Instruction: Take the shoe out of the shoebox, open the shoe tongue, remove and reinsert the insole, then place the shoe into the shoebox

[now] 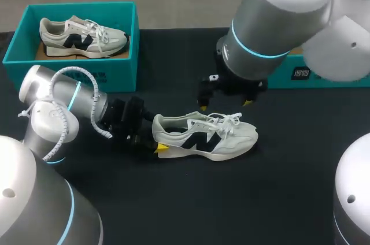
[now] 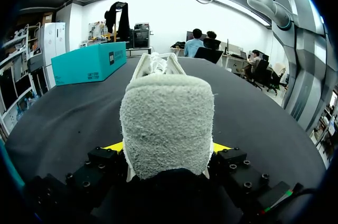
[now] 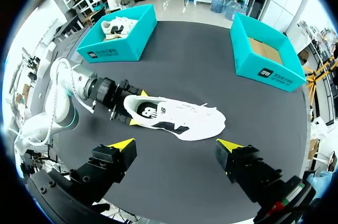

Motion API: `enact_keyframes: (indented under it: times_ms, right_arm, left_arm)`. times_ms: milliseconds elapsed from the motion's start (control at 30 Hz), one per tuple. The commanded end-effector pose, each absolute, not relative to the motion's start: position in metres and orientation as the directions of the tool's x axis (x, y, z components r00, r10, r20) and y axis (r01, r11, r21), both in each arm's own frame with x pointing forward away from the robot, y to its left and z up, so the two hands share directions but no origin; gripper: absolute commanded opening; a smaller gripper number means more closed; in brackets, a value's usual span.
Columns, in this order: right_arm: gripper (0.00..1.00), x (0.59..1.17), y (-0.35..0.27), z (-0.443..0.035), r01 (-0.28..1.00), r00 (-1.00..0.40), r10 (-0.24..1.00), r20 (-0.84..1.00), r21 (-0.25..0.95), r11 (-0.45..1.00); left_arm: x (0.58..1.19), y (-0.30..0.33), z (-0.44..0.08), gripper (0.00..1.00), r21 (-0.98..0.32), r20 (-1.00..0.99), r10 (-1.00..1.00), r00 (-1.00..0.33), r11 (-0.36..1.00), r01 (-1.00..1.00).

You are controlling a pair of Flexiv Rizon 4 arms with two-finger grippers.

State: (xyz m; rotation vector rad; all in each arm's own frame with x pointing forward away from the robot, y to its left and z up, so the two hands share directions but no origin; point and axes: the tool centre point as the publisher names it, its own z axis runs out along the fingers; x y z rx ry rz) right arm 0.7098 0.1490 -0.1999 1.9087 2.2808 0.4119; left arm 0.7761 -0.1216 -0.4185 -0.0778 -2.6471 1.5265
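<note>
Can see only a strip of the second shoebox (image 1: 289, 77) in the head view, at two o'clock from the shoe (image 1: 222, 138), behind the right arm (image 1: 272, 19). Cannot make out much of the left tool (image 1: 157, 136) there beyond one yellow tip at the heel's seven o'clock. From the left wrist, cannot see past the heel to the toe; can pick out only yellow slivers of fingertips (image 2: 113, 146) beside it.

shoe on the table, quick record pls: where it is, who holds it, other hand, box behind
shoe: white-and-black lace-up sneaker, upright on the black table, not in a box
left hand: shut on the sneaker's heel
right hand: open, above the laces, apart
teal cardboard box: far left of the table, holds a matching second sneaker
</note>
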Motion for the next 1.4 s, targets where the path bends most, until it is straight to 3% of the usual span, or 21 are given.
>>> enact_keyframes:
  times_ms: [33,500,1033,1400]
  right_arm:
    - [1.00,0.723,0.220,-0.227,0.967,-0.149,0.982,-0.116,0.190,0.169]
    - [1.00,0.726,0.237,-0.278,0.982,-0.093,0.973,-0.213,0.142,0.125]
    - [1.00,0.726,0.237,-0.278,0.982,-0.093,0.973,-0.213,0.142,0.125]
    - [1.00,0.757,0.206,-0.307,0.989,-0.022,0.967,-0.254,0.137,0.059]
  left_arm:
    - [0.778,-0.124,-0.422,0.00,-0.863,0.049,0.086,-0.995,0.505,0.001]
    - [0.778,-0.124,-0.422,0.00,-0.863,0.049,0.086,-0.995,0.505,0.001]
    - [0.778,-0.124,-0.422,0.00,-0.863,0.049,0.086,-0.995,0.505,0.001]
    - [0.778,-0.124,-0.422,0.00,-0.863,0.049,0.086,-0.995,0.505,0.001]
